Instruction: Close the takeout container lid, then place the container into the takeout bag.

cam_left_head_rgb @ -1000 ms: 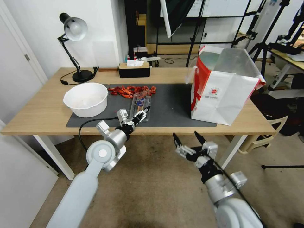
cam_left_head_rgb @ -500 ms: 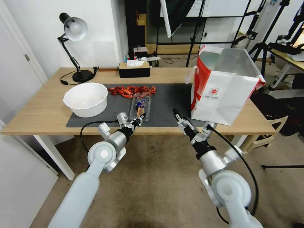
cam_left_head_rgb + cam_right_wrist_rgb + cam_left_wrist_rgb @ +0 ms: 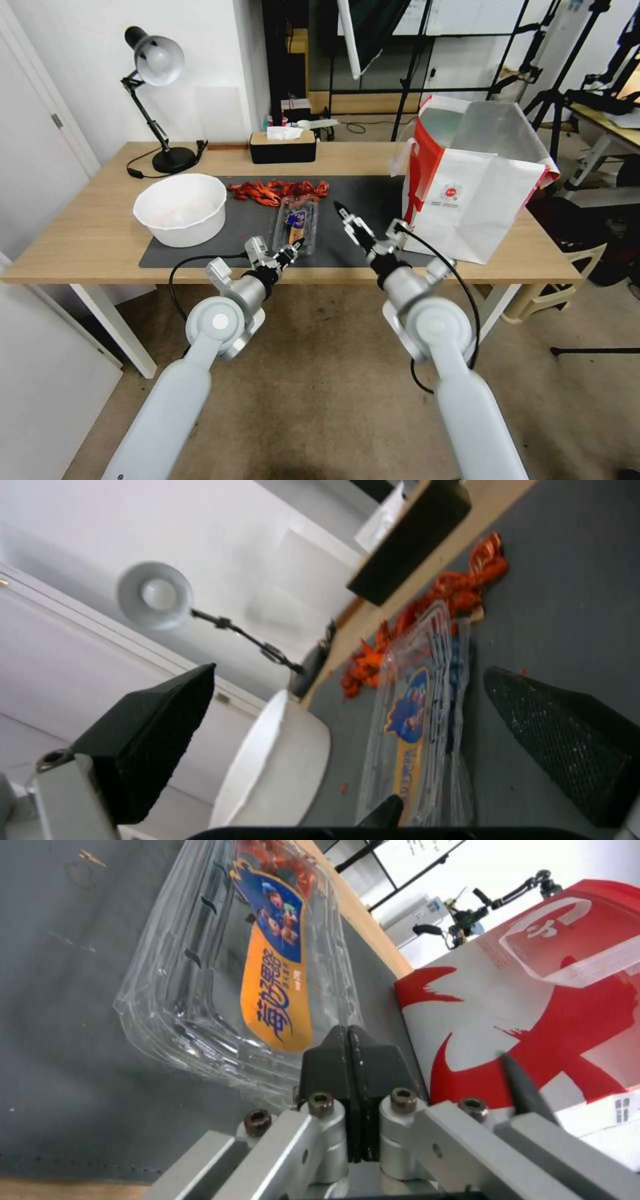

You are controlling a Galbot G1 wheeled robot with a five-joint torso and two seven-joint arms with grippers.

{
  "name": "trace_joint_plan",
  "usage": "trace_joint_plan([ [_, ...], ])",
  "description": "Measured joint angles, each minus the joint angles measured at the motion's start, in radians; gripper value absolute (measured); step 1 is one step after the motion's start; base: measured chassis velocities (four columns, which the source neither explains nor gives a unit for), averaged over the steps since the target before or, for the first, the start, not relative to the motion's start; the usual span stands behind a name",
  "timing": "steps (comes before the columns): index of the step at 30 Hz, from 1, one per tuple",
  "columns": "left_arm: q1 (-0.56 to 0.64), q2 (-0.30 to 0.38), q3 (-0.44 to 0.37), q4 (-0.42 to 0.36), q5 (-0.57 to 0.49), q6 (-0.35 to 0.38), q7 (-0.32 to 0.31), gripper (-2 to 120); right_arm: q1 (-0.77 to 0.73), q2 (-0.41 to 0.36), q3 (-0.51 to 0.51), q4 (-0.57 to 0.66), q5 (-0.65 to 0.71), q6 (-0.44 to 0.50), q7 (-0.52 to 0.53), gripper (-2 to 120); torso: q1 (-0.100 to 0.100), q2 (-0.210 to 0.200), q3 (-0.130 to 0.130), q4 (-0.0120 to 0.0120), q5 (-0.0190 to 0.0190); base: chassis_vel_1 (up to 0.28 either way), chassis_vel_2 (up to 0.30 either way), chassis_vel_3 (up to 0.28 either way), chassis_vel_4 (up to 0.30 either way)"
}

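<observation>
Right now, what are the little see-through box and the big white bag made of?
The takeout container looks like thin clear plastic: glossy, ribbed, and you see the mat through it. The takeout bag seems stiff white paper or fabric with a shiny silver foil-like lining.

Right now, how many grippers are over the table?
2. The left gripper is shut at the near end of the takeout container; the right gripper is open, between container and takeout bag.
</observation>
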Motion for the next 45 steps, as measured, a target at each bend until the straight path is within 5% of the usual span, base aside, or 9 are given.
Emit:
trace_joint_plan([
  [19,0.001,-0.001,-0.004,0.005,-0.003,-0.004,-0.001,0,0.332,0.049,-0.119,-0.297,0.01,-0.194,0.308,100,0.0,0.0,0.0,0.0,-0.0001,0.0,0.0,0.0,0.0],
  [36,0.0,-0.002,-0.006,0.005,-0.006,-0.005,-0.007,0,0.394,0.058,-0.131,-0.372,0.117,-0.3,0.381,100,0.0,0.0,0.0,0.0,-0.0001,0.0,0.0,0.0,0.0],
  [45,0.003,-0.001,-0.012,0.004,-0.006,-0.006,-0.007,0,0.419,0.059,-0.14,-0.401,0.153,-0.329,0.429,78,0.0,0.0,0.0,-0.0001,-0.0001,0.0,0.0,0.0,0.0],
])
